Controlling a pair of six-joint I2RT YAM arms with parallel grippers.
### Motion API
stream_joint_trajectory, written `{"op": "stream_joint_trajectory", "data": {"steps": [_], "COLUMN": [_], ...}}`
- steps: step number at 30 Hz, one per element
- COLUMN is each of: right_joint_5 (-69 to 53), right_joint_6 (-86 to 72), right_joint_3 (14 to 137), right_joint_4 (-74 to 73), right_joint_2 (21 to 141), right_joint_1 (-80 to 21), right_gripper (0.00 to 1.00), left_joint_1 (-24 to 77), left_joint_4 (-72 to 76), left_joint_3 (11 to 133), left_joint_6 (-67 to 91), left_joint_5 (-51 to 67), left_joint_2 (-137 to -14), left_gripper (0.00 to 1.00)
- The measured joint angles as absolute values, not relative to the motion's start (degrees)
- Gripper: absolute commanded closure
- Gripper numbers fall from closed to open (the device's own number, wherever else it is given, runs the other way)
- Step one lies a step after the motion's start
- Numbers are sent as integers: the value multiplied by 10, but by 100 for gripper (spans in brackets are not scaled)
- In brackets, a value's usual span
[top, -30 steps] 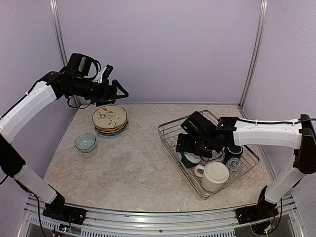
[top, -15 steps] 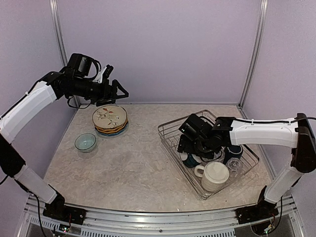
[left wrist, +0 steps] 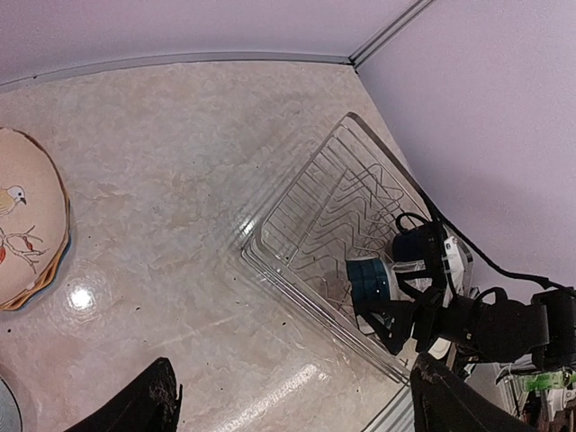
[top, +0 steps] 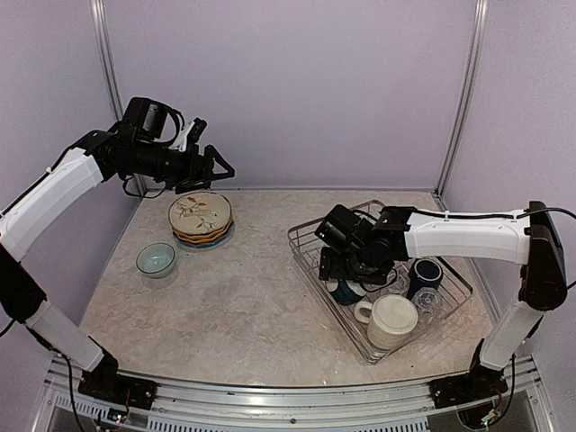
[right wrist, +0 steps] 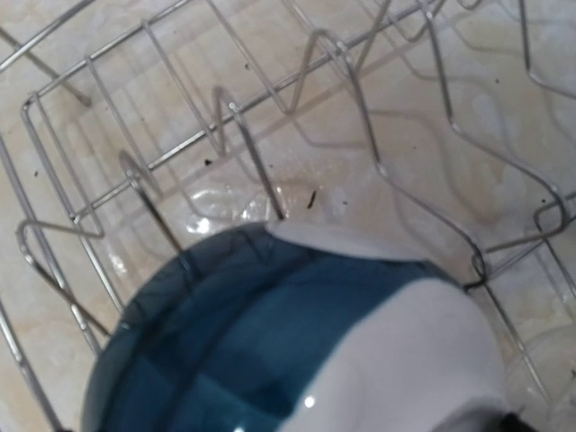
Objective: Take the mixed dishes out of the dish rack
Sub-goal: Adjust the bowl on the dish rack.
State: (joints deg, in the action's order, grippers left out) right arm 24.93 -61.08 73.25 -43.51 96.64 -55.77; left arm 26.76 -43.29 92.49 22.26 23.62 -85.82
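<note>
The dish rack point(top: 306, 236) stands at right; it also shows in the left wrist view point(left wrist: 297, 216) and the right wrist view point(right wrist: 360, 117). My right gripper point(top: 346, 265) is inside it, open at the dark-blue bowl point(top: 345, 291), which is tilted on edge; the bowl fills the bottom of the right wrist view point(right wrist: 252, 342) and hides the fingers. A large cream mug point(top: 391, 319), a navy mug point(top: 425, 274) and a clear glass point(top: 426, 302) stay in the rack. My left gripper point(top: 214, 166) is open and empty above the stacked plates point(top: 201, 216).
A pale bowl point(top: 156, 259) sits on the table left of centre, in front of the plate stack. The rack's raised wire sides and zigzag slots surround my right gripper. Purple walls close the back and sides.
My right gripper has shifted a little left and back in the rack, but the dark-blue bowl has stayed in place. The left arm has not moved.
</note>
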Motion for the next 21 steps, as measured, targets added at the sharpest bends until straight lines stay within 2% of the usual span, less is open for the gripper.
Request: {"op": "stream_joint_trajectory", "data": {"steps": [8, 16, 21], "right_joint_5": [242, 236, 232], "right_joint_6": [-592, -569, -566], "right_joint_3": [723, 717, 705], "right_joint_4": [-430, -430, -427], "right_joint_2": [957, 944, 927], "right_joint_1": [-552, -548, -547], "right_gripper": [1, 18, 22], "left_joint_1": [268, 268, 268], "left_joint_4": [-433, -433, -433], "left_joint_3": [925, 925, 925], "left_joint_6": [223, 223, 223], "left_joint_5": [237, 237, 238], "left_joint_2": [-858, -858, -860], "left_gripper": [16, 15, 15]}}
